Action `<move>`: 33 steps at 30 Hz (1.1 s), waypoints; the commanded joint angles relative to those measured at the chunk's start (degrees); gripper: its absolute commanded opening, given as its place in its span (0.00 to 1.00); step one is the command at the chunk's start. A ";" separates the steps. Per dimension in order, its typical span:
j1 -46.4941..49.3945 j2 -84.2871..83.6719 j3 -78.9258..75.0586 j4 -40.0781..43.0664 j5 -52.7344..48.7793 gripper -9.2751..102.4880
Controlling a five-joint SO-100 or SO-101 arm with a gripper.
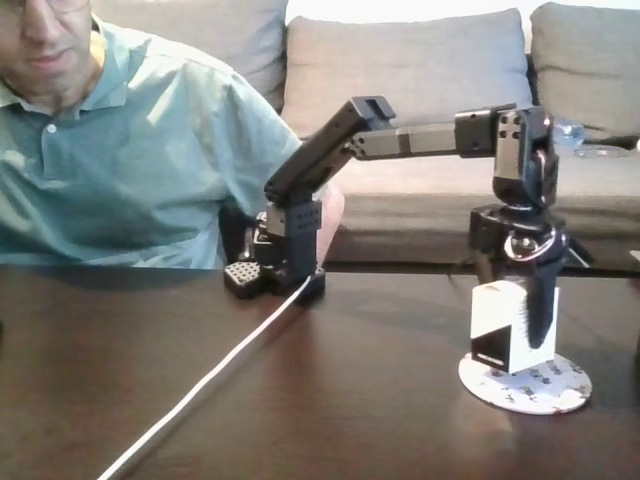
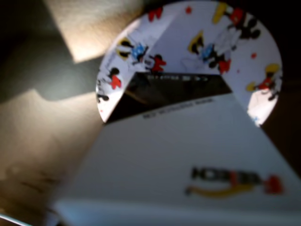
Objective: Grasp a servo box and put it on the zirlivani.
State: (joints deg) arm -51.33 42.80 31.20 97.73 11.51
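In the fixed view the white servo box, with its black lower section, stands upright on the zirlivani, a round white speckled disc at the right of the dark table. My gripper comes down from above and is shut on the box; one black finger runs down the box's right front, the other is hidden behind it. The wrist view looks down the box's white face to the disc, printed with cartoon figures, underneath. I cannot tell whether the box's full weight rests on the disc.
The arm's base is at the table's back middle, and a white cable runs from it toward the front left. A person in a teal shirt sits behind the table at left. A grey sofa stands behind.
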 commanded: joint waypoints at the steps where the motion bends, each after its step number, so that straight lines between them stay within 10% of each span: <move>1: -0.26 0.79 -2.29 -0.53 0.09 0.19; 21: -0.26 -4.92 -2.64 -3.16 0.00 0.20; 33: -1.67 -5.01 -12.30 4.22 0.44 0.42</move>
State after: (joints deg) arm -53.26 36.91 22.41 99.14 11.51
